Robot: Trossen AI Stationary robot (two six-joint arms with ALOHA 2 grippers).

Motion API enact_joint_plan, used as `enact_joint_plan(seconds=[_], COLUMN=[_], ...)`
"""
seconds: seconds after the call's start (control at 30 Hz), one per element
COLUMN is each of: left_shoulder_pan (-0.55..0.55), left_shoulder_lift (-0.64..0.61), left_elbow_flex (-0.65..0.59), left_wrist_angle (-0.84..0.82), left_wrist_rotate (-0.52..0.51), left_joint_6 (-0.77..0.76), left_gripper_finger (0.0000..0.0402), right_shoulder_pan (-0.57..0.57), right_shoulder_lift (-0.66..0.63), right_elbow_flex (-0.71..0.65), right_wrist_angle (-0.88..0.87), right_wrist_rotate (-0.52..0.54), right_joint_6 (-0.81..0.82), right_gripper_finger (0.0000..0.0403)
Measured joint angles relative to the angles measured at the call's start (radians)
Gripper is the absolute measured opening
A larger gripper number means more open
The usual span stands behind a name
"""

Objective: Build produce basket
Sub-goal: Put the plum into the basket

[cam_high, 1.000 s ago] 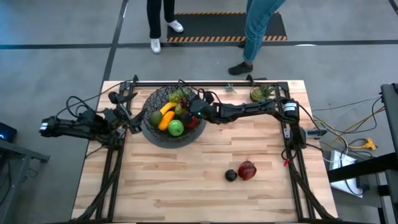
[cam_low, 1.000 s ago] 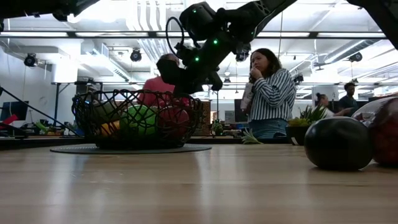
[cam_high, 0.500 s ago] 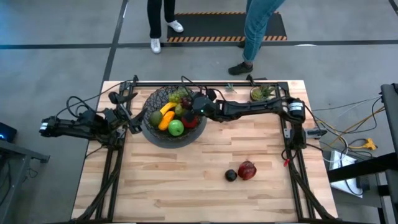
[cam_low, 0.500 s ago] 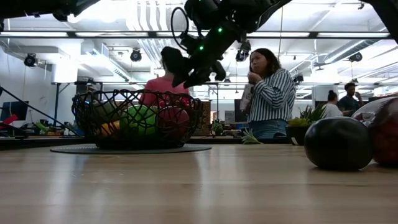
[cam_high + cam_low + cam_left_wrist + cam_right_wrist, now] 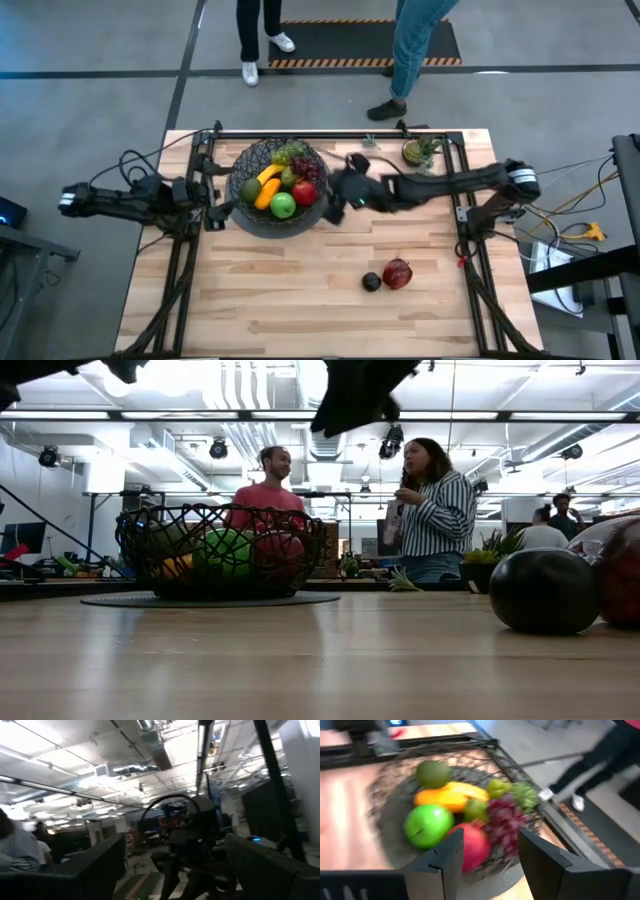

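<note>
The black wire basket (image 5: 247,218) stands at the table's far left, holding a yellow banana (image 5: 268,185), a green apple (image 5: 283,206), a red apple (image 5: 305,192) and grapes (image 5: 507,822). A dark red fruit (image 5: 398,272) and a small black fruit (image 5: 371,282) lie on the bare table near the right. My right gripper (image 5: 487,842) hangs open in the air just right of the basket, above its rim, with nothing between its fingers. My left gripper (image 5: 215,212) waits open at the basket's left side, pointing up into the room.
A small green leafy potted thing (image 5: 420,150) sits at the far right corner. People stand beyond the table's far edge. Bare wood lies between the basket and the two loose fruits (image 5: 545,590).
My right gripper, which was low over the fruit in the basket, has opened, risen out of it and drawn back toward the table's right edge. The fruit in the basket lies still.
</note>
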Motion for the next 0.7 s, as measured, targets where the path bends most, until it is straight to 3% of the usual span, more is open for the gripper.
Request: enact_joint_plan(seconds=[0.43,0.7], left_shoulder_pan=[-0.002,-0.024], left_shoulder_lift=[0.378,0.593], left_elbow_flex=[0.136,0.267], left_wrist_angle=[-0.026,-0.068], left_wrist_rotate=[0.170,0.180], left_joint_6=[-0.179,-0.260], left_gripper_finger=[0.0322,0.0322], right_shoulder_pan=[0.188,0.267], right_shoulder_lift=[-0.328,-0.477], right_elbow_flex=[-0.492,-0.647], right_wrist_angle=[0.267,0.271], right_wrist_rotate=[-0.004,-0.080], right_joint_6=[-0.046,0.002], right_gripper_finger=[0.0162,0.0159])
